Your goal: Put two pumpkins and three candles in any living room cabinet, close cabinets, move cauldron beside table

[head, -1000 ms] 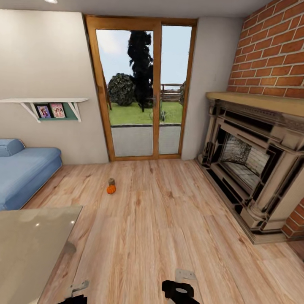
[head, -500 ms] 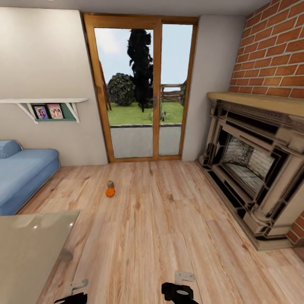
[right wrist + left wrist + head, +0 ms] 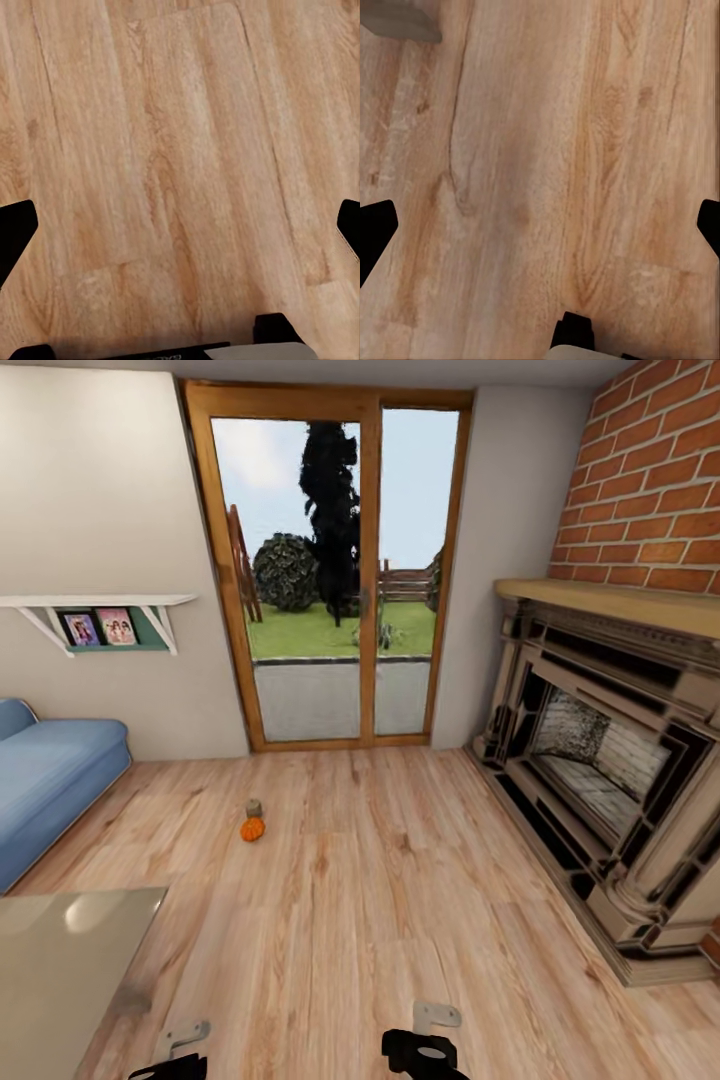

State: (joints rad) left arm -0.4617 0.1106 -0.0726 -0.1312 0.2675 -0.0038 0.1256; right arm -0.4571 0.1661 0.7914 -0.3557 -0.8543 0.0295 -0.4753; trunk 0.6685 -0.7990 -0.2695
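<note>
A small orange pumpkin [image 3: 252,830] lies on the wooden floor ahead of me, in front of the glass door. A short grey-beige candle [image 3: 254,809] stands right behind it, touching or nearly so. The grey glossy table [image 3: 60,960] fills the near left corner of the head view. My left gripper [image 3: 540,229] is open over bare floorboards, its dark fingertips [image 3: 375,236] far apart. My right gripper [image 3: 180,229] is open too, with only floor between its fingertips [image 3: 15,229]. Both hang low in front of me, far from the pumpkin. The cabinet and the cauldron are out of view.
A blue sofa [image 3: 50,780] stands at the left wall under a white shelf [image 3: 95,605] with pictures. A large stone fireplace [image 3: 610,760] juts out along the brick wall on the right. A wood-framed glass door [image 3: 330,570] is straight ahead. Open floor lies between.
The whole head view has shifted: the door and fireplace loom larger, the sofa and table have slid toward the left and bottom edges. The pumpkin and candle keep their place on the floor.
</note>
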